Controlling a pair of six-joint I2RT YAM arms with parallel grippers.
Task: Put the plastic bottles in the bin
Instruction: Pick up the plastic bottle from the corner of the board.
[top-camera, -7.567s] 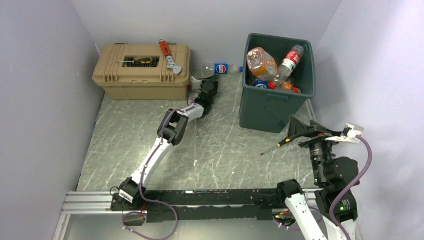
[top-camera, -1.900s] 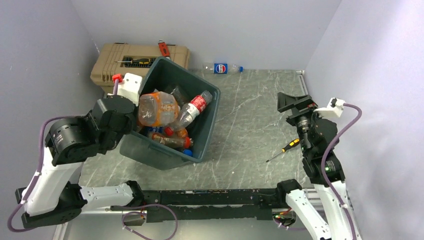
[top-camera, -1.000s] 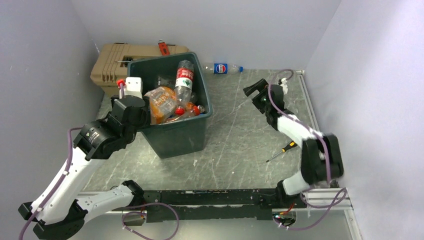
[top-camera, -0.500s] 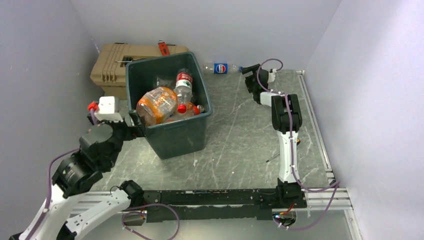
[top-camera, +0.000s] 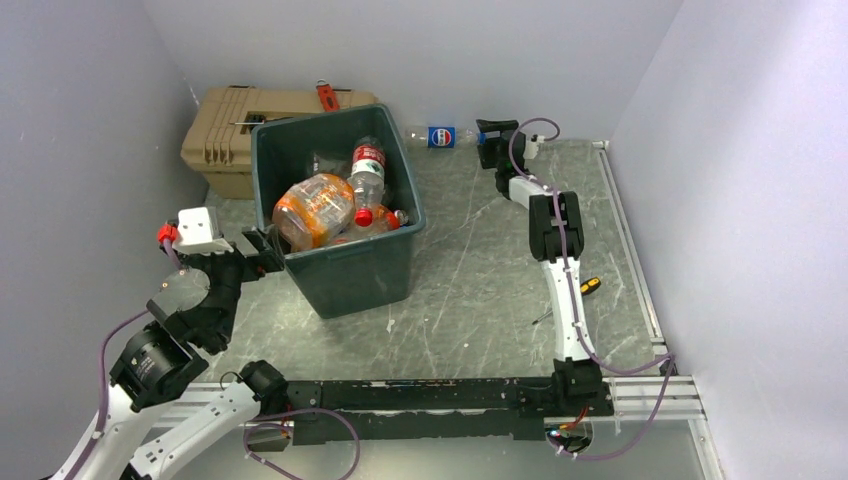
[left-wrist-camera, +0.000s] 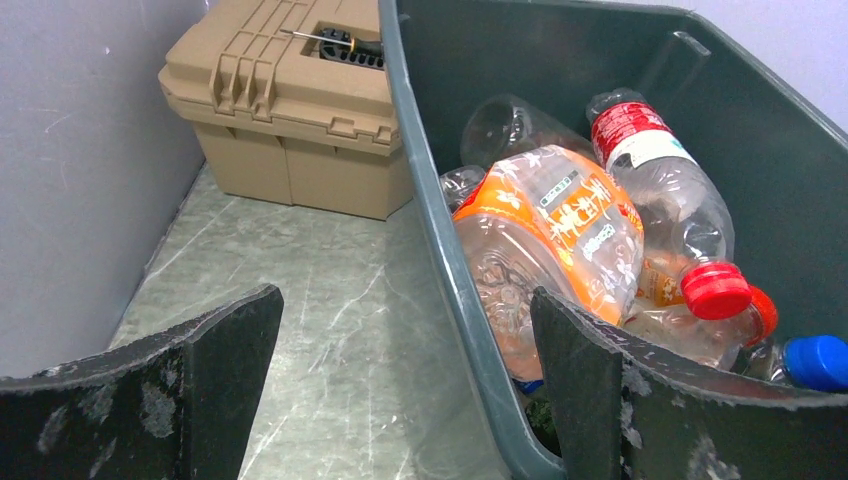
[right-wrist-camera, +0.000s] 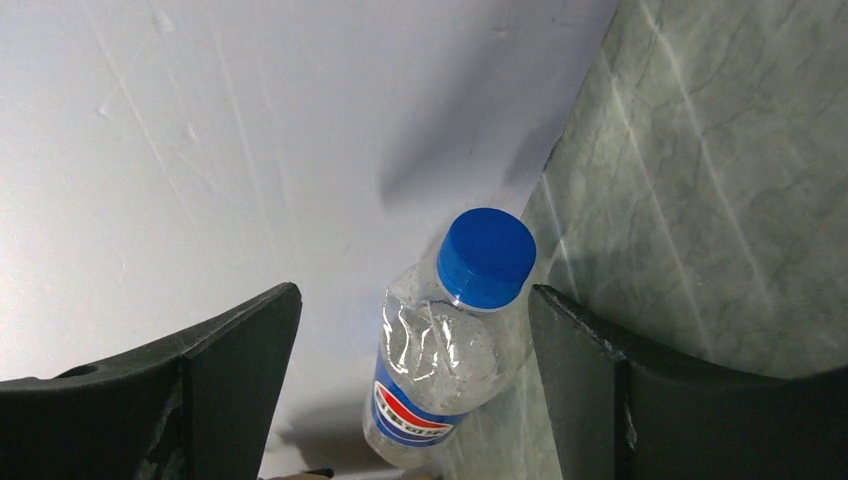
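The right gripper (right-wrist-camera: 412, 292) reaches to the far wall (right-wrist-camera: 200, 150), jaws spread either side of the blue-capped bottle (right-wrist-camera: 445, 340) (the only one lying outside the bin (top-camera: 345, 275)), apparently lined up to pinch its neck. The left gripper (left-wrist-camera: 405, 293), jaws equally wide, straddles the bin's near rim without gripping it, so it stands free.
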